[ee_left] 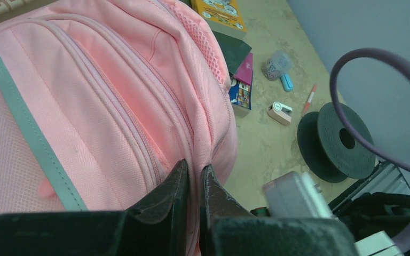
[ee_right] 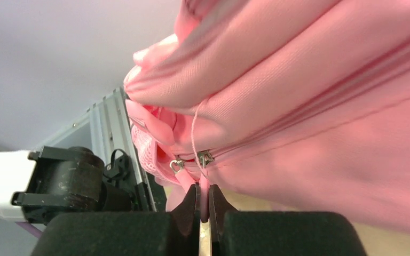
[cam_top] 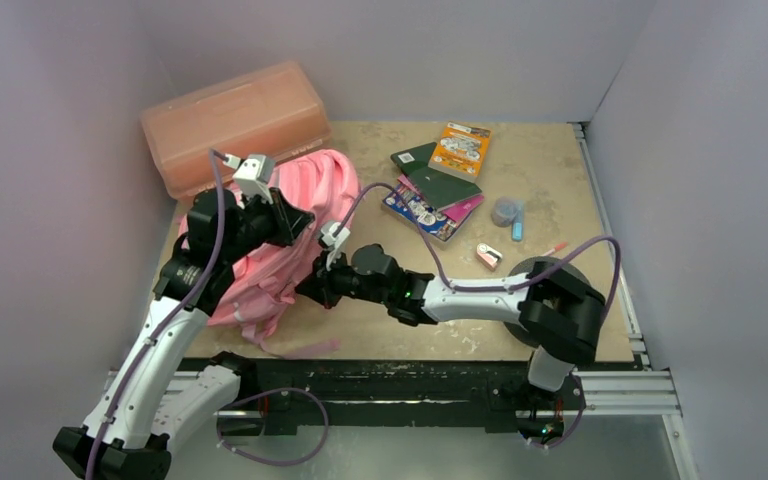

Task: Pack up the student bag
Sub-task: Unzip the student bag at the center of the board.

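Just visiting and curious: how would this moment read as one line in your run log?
left gripper: shut on student bag fabric | right gripper: shut on zipper pull | books: not yet packed

No word, number or brand could be read in any view. The orange booklet [cam_top: 460,148], in the upper middle of the top view, had printed lettering and pictures on its cover, but they were too small to make out. In the left wrist view the same cover was cut off by the top edge and its print was blurred. The colourful book [cam_top: 418,212], at the bottom of the stack just below the booklet, also had print on its cover, and that was equally unreadable.
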Robot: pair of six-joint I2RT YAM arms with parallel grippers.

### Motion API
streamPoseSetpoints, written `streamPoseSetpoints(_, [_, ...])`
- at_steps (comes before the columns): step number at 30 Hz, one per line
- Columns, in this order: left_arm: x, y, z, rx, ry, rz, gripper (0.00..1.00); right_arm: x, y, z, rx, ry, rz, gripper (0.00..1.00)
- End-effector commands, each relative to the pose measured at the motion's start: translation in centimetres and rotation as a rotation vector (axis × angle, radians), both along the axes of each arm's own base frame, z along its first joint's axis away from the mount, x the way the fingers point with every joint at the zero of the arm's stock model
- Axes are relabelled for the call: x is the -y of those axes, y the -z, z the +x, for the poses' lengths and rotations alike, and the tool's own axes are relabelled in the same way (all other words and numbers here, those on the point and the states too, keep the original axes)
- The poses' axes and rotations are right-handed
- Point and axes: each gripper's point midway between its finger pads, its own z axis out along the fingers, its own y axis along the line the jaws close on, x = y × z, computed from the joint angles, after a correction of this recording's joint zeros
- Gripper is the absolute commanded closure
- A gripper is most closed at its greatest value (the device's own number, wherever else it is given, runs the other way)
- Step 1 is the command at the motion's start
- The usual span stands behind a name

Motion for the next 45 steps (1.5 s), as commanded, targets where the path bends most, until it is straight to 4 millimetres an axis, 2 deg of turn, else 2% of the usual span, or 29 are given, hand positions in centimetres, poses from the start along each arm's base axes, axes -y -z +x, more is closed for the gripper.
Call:
streamPoseSetpoints(1, [-0.6, -1.9, -0.4, 0.092, 0.001, 0.019, 1.0, 3.2, -5.8, 3.1, 0.105, 0.19, 0.065, 1.0])
streamPoseSetpoints(7, [0.3, 0.2, -1.3, 0.024, 0.087, 0.067, 1.0, 6.2, -7.8, 3.7, 0.188, 0.266, 0.034, 1.0])
streamPoseSetpoints(17, [0.6, 2.5, -5.5, 0.02, 0.255, 0.141, 1.0, 11.9, -9.2, 8.4, 0.203, 0.402, 0.007, 1.0])
streamPoseSetpoints(20, [0.0, 3.6, -6.4, 0.014, 0.247, 0.177, 1.0, 13.0, -10.0, 8.6, 0.233, 0.405, 0.001, 1.0])
streamPoseSetpoints(25, [-0.3, 3.5, -8.4, 0.02, 0.267, 0.178, 1.0, 15.4, -10.2, 9.8, 0.21, 0.399, -0.019, 1.0])
streamPoseSetpoints(28, [0.1, 3.7, -9.3, 0.009, 0.303, 0.177, 1.0, 15.5, -10.4, 9.1, 0.215, 0.349, -0.025, 1.0])
streamPoseSetpoints(30, [0.5, 3.7, -9.7, -0.006, 0.328, 0.191, 1.0, 15.6, -11.4, 8.3, 0.211, 0.319, -0.004, 1.0])
streamPoseSetpoints(32, [0.3, 4.1, -9.5, -0.034, 0.308, 0.242, 1.0, 16.4, -12.7, 8.1, 0.2, 0.347, 0.007, 1.0])
streamPoseSetpoints(35, [0.4, 4.7, -9.1, -0.065, 0.271, 0.297, 1.0, 16.2, -14.2, 6.5, 0.174, 0.302, 0.06, 1.0])
streamPoseSetpoints(39, [1.3, 4.5, -7.3, -0.06, 0.203, 0.248, 1.0, 13.7, -14.6, 3.3, 0.194, 0.201, 0.078, 1.0])
streamPoseSetpoints(41, [1.7, 4.7, -7.1, -0.053, 0.224, 0.25, 1.0, 14.2, -14.6, 4.0, 0.21, 0.264, 0.043, 1.0])
streamPoseSetpoints(45, [0.7, 5.6, -7.4, -0.043, 0.224, 0.323, 1.0, 18.3, -15.1, 7.6, 0.227, 0.468, 0.024, 1.0])
